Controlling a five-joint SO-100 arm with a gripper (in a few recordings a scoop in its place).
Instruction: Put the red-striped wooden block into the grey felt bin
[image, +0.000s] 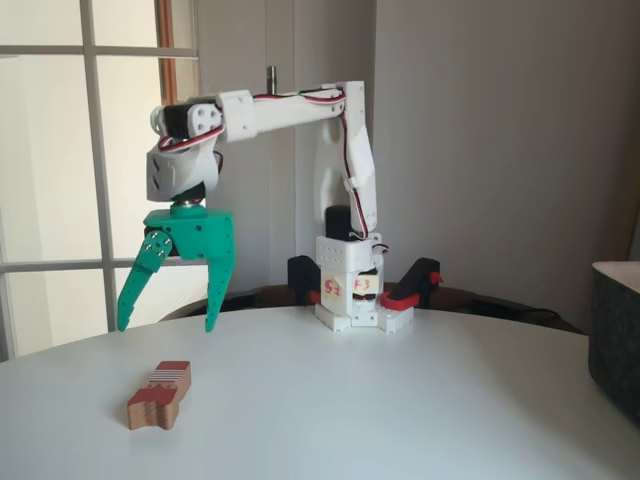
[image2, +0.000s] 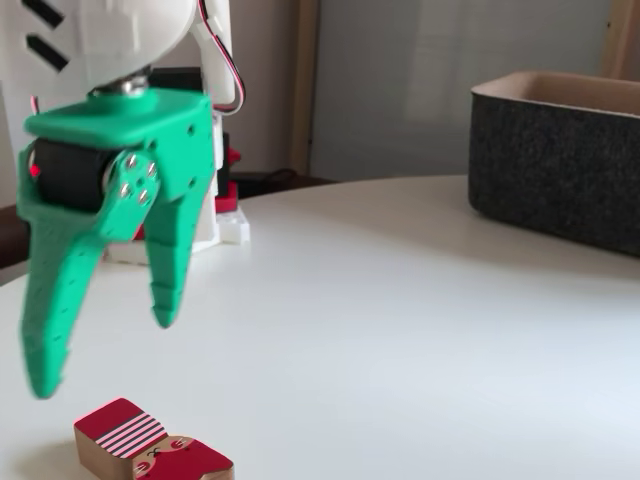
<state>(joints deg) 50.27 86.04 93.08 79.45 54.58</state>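
Note:
The red-striped wooden block (image: 160, 394) lies flat on the white table, at the front left in both fixed views (image2: 150, 450). My green gripper (image: 168, 326) hangs above and slightly behind it, pointing down, fingers spread wide with nothing between them; up close its fingertips (image2: 102, 357) hover just above the block. The grey felt bin (image2: 560, 165) stands at the right, a dark charcoal container with a paler rim, its edge also at the far right (image: 615, 335).
The arm's white base (image: 352, 300) is clamped at the table's back edge with red-and-black clamps (image: 412, 285). A window is behind on the left. Bare white table (image: 400, 410) lies between the block and the bin.

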